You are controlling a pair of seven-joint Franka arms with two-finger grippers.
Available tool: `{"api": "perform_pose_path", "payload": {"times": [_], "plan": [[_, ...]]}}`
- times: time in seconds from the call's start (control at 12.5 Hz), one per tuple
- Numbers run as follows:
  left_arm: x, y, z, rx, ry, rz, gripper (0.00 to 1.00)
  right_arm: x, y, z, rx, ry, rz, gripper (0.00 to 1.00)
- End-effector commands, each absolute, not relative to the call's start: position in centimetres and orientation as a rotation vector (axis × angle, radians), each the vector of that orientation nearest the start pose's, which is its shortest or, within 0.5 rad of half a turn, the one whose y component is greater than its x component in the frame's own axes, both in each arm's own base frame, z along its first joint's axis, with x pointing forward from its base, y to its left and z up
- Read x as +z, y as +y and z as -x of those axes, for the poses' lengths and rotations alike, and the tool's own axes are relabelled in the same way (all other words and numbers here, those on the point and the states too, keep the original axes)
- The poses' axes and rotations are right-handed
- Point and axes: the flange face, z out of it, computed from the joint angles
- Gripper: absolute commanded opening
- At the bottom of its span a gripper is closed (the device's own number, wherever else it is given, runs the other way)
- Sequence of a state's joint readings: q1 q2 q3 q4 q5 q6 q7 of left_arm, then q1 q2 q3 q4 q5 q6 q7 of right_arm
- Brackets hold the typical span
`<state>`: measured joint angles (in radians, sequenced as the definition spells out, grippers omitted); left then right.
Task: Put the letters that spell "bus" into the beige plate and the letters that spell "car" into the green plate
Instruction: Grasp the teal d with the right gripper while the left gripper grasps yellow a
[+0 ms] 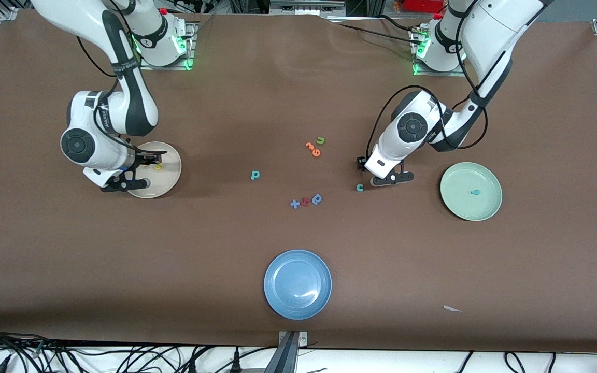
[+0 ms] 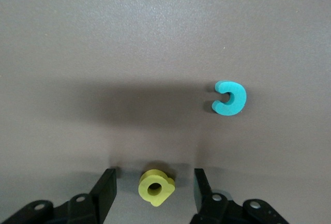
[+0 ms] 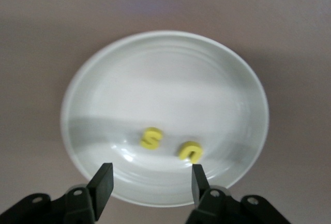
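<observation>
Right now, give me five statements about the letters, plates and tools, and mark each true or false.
1. The yellow s and yellow u lie in the beige plate. True.
2. The left tool straddles the yellow a, fingers apart. True.
3. The green plate holds nothing. False: the teal r lies in it.
4. The teal c sits in the blue plate. False: it is on the table.
5. The right tool grips a letter. False: it is open over the beige plate.

The "s" [image 3: 151, 138] and "u" [image 3: 190, 151] lie side by side in the beige plate [image 1: 172, 178], at the right arm's end. The "b" [image 1: 255, 175] lies between that plate and the "c" [image 1: 360, 187]. The "r" [image 1: 475, 192] lies in the green plate [image 1: 490, 207].
</observation>
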<state>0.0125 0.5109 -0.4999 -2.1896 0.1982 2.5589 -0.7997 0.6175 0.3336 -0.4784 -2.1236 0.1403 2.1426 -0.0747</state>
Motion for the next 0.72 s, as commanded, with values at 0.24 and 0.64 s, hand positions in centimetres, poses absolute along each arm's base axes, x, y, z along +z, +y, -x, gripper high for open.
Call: {"api": "perform_pose_path", "payload": {"times": [0.24, 0.64], "plan": [[17.2, -27.4, -47.2, 0.231, -0.304, 3.141, 0.58, 28.4, 22.8, -53.4, 0.327, 0.07, 3.125, 0.66], [17.5, -27.5, -47.4, 0.227, -0.303, 3.14, 0.39, 24.6, 34.8, -51.1, 0.109, 0.042, 3.099, 0.54]]}}
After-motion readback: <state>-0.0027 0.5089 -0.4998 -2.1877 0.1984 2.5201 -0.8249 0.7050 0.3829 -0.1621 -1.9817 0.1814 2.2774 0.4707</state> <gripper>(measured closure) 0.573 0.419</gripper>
